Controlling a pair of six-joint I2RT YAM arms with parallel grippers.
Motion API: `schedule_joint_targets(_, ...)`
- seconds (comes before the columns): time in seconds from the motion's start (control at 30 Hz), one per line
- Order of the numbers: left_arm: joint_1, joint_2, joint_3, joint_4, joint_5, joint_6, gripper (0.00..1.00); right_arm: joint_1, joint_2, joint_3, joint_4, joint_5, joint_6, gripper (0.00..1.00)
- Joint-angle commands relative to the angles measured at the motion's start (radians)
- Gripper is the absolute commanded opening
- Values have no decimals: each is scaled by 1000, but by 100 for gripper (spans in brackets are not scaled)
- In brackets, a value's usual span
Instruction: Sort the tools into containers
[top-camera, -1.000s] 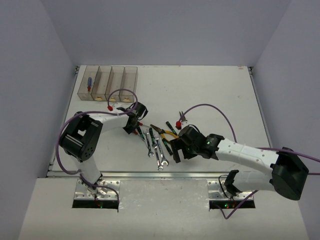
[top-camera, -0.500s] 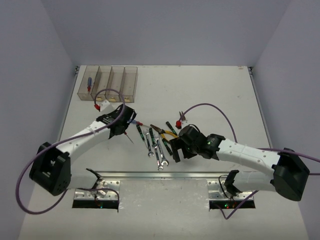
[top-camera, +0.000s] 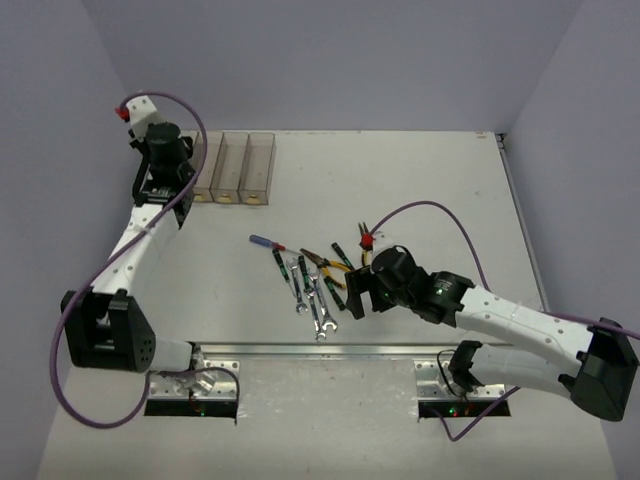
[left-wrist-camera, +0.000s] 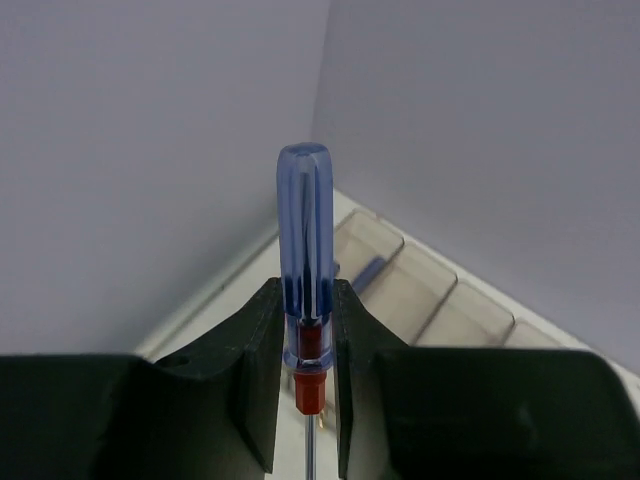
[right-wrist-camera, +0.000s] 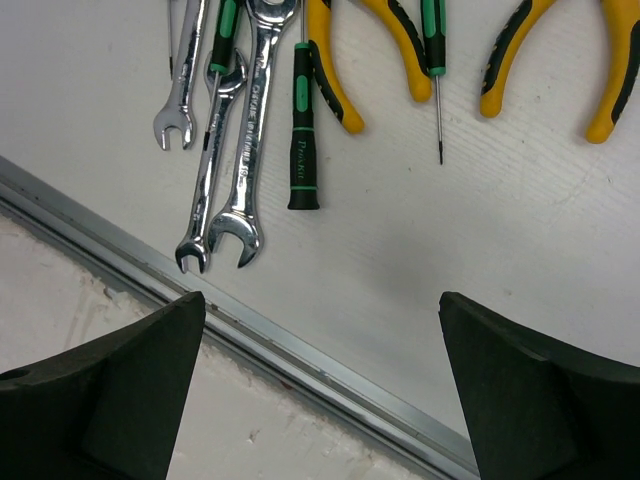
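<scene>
My left gripper (left-wrist-camera: 306, 305) is clenched on a blue-handled screwdriver (left-wrist-camera: 304, 230), its handle sticking out past the fingers (left-wrist-camera: 262, 360). That arm reaches to the far left, over the left end of the containers (top-camera: 235, 165); on the wrist view I see the bins just beyond the handle. My right gripper (right-wrist-camera: 320, 320) is released, jaws wide, hovering above the pile by the near edge: silver wrenches (right-wrist-camera: 245, 130), a green-handled screwdriver (right-wrist-camera: 303, 140), yellow pliers (right-wrist-camera: 340, 70). A second blue-handled driver (top-camera: 264, 241) lies on the table, left of that pile.
</scene>
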Motion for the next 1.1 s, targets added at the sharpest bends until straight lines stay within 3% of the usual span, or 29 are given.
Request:
schedule_joint_targets(0.0,137,201,156,289,208,286,0,7,-60,-15,-5,13,-12,99)
schedule_joint_targets(0.17,207,383,210,374,443,430,0,6,-102,-50,-4,-11,-16,99)
schedule_joint_targets(0.3,252,492,266,378,630,362,0,5,-92,-82,26,-24,-22,99)
schedule_joint_targets(0.6,263,699,362,374,681,388,0,5,-28,-92,99,-92,-30,99)
schedule_joint_targets(0.77,270,794,365,385,688,411,10,5,27,-45,76,-88,-48,99)
schedule_joint_targets(0.87,281,815,360,397,730,405,27,5,60,-28,76,-82,-56,99)
schedule_joint_targets(0.9,281,817,361,397,736,401,37,5,69,-20,76,-81,-58,99)
schedule_joint_targets(1.03,282,754,356,403,747,332,95,5,126,26,64,-98,-67,99)
schedule_joint_targets(1.07,282,729,356,409,740,296,100,5,145,36,61,-104,-71,99)
